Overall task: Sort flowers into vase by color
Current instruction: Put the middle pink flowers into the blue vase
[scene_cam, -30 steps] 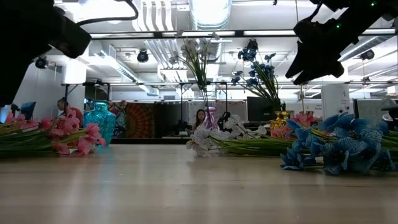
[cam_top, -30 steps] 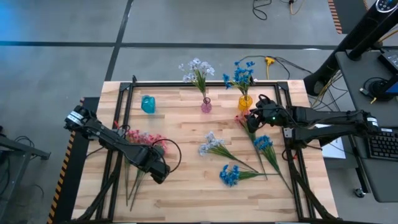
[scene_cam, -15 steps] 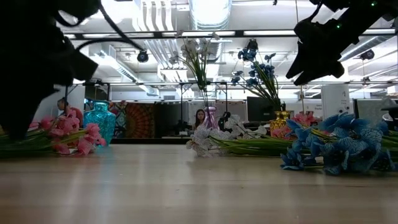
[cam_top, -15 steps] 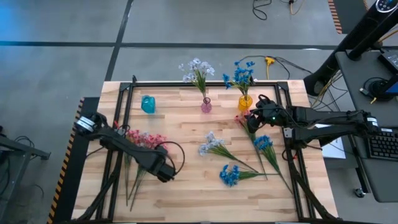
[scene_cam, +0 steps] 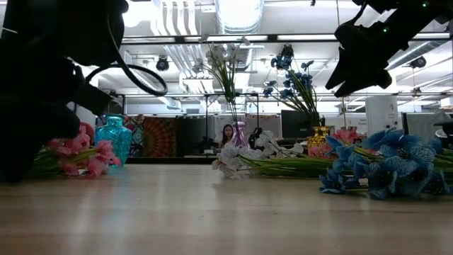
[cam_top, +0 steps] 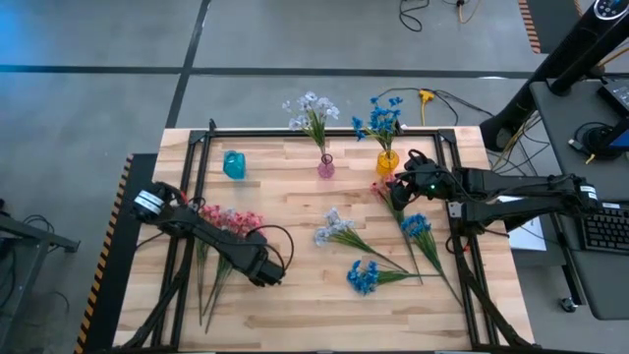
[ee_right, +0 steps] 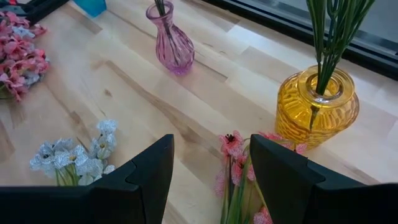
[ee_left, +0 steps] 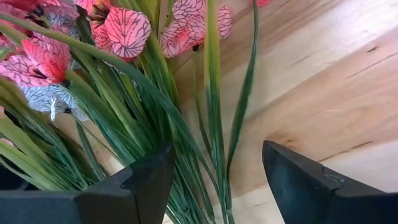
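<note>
A bunch of pink flowers (cam_top: 226,218) lies flat on the table's left half, stems (ee_left: 211,124) toward the near edge. My left gripper (ee_left: 217,149) is open low over those stems, one finger on either side; whether it touches them, I cannot tell. My right gripper (ee_right: 211,140) hangs open above a single pink flower (ee_right: 231,148) lying beside the yellow vase (cam_top: 388,162), which holds blue flowers. The pink vase (cam_top: 325,167) holds lavender-white flowers. A teal vase (cam_top: 234,164) stands at the far left. A lavender-white spray (cam_top: 334,228) and two blue sprays (cam_top: 364,275) (cam_top: 416,226) lie on the table.
A dark metal frame (cam_top: 324,132) runs along the table's far edge and sides. Bare wood (cam_top: 295,315) lies along the near edge between the pink stems and the blue sprays. In the low view a room with people in it shows behind the table.
My left gripper has sunk toward the pink flowers' stems, shifted a little toward the table's right edge and tipped more steeply downward. Its fingers stay open. The flowers lie where they were.
</note>
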